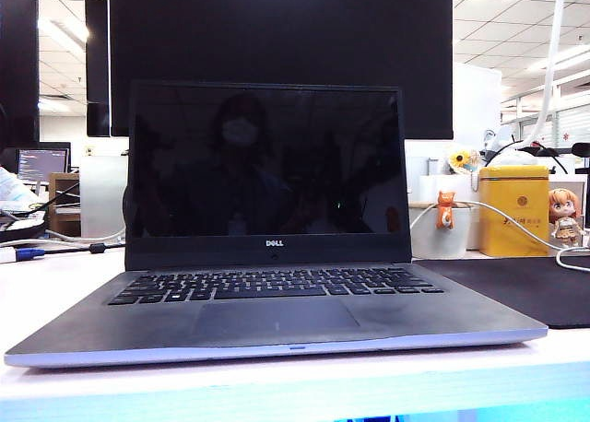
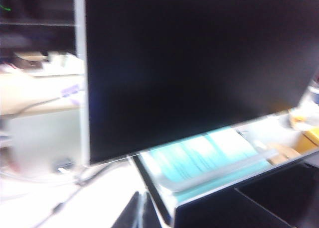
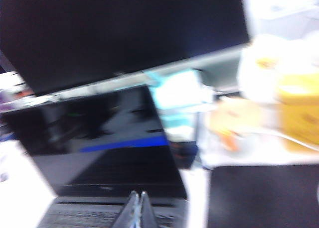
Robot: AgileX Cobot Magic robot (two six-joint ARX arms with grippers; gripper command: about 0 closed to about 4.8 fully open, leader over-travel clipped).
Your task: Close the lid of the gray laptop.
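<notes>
Behind everything in the exterior view, a large black monitor fills the upper middle of the frame, dark and blank. Below and in front of it, the gray laptop sits open at the centre of the white bench, its keyboard and touchpad facing the camera. Its lid stands nearly upright, glossy black screen forward, with the Dell mark on the lower bezel. A black mat lies just beside the laptop at lower right. Further back on the right stand a yellow tin, a white cable running across it, a small orange-haired figurine and a tiny orange cat figure.

Neither arm appears in the exterior view. The left wrist view is blurred; the left gripper shows at the bottom centre of the frame with its fingers pressed together, grasping nothing. The right gripper sits at the bottom centre of its own blurred frame, above the keyboard, fingers likewise closed on nothing
</notes>
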